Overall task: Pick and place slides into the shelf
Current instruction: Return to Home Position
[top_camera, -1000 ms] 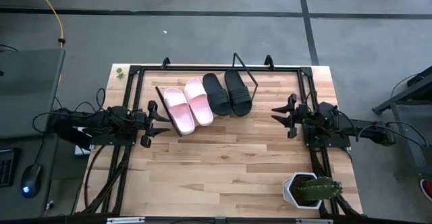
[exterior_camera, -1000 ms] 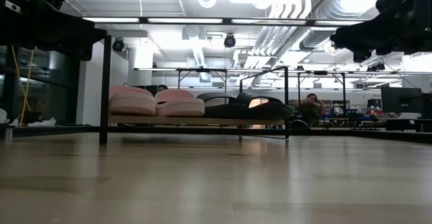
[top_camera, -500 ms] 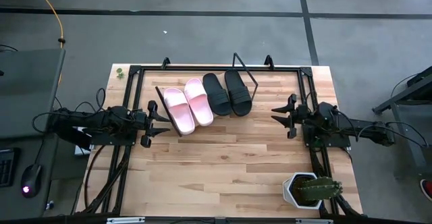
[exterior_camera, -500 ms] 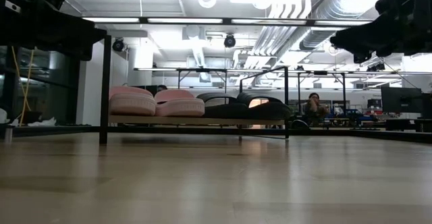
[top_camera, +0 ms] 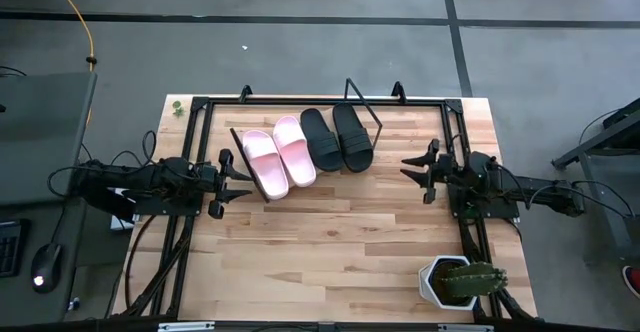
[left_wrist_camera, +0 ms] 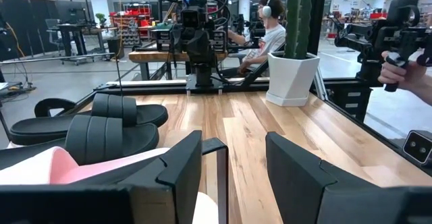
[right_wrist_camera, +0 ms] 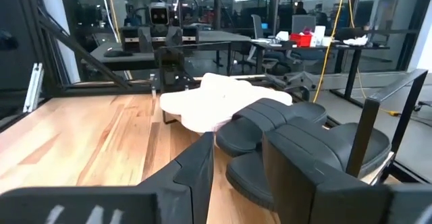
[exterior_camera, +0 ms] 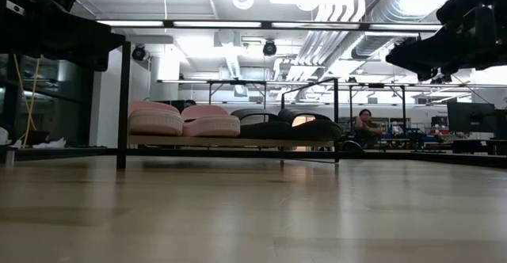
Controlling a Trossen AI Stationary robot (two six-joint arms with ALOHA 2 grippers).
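showing pink slides point(top_camera: 278, 159) and black slides point(top_camera: 338, 138) side by side on the shelf point(exterior_camera: 230, 142). left gripper point(top_camera: 246, 185) unmoved at its table edge; right gripper point(top_camera: 404, 170) has drifted slightly. both are empty, fingers apart. placing looks complete, with only homing left.

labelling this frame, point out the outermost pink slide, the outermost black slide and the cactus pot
outermost pink slide point(top_camera: 262, 163): high view, on its middle
outermost black slide point(top_camera: 352, 136): high view, on its middle
cactus pot point(top_camera: 430, 280): high view, on its white side
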